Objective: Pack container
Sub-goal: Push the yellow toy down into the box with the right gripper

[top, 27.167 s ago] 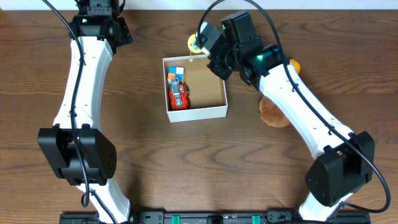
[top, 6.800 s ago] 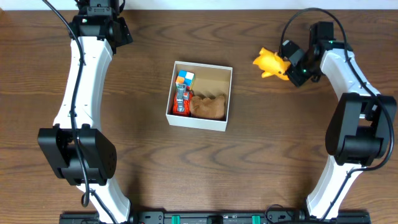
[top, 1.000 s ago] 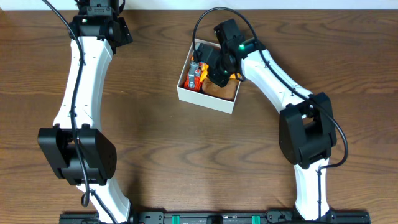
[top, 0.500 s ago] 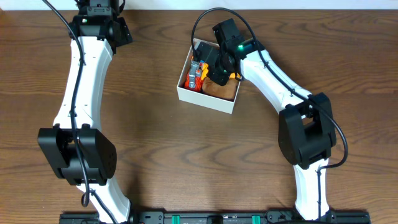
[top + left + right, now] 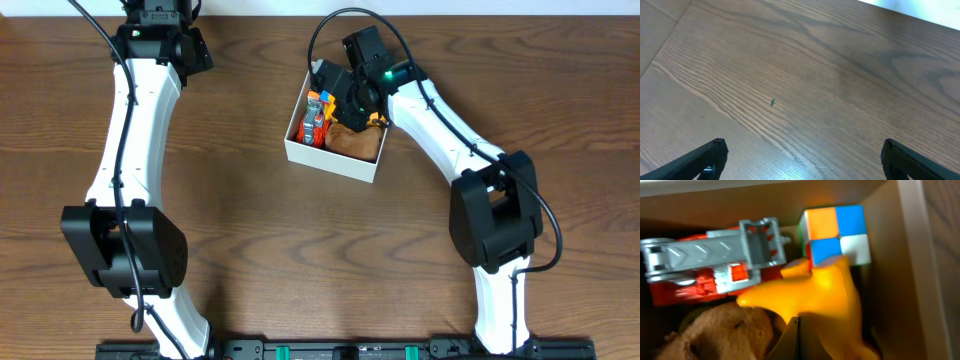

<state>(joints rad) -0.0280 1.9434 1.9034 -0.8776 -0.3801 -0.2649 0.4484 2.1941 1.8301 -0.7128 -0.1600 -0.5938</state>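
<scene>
the near half of the table (image 5: 250,250) is bare wood, with only the two arm bases standing at its near edge.

past the middle, toward the far edge and a little right of centre, sits the container (image 5: 330,163), turned slightly askew to the table's edges. in the near part of the box lies a brown plush (image 5: 720,330). beyond it a red fire truck (image 5: 710,270) with a grey ladder lies along the left wall, and a puzzle cube (image 5: 837,235) is tucked into the far corner.

a yellow toy (image 5: 820,295) lies over the plush, touching the truck and the cube. the right gripper (image 5: 797,332) is down inside the box with its fingers pressed together right at that toy. whether they pinch a thin part of it or only rest against it, i cannot tell.

at the far left corner of the table the left gripper (image 5: 802,160) hangs over bare wood with its fingers spread wide, holding nothing.

the box looks like thin cardboard, so it is probably light even when loaded, likely to skid on the smooth wood when nudged, and soft in the walls. the best hold seems to be a pinch over the rim near a corner, where two walls brace each other. the middle of a wall would likely bow.
</scene>
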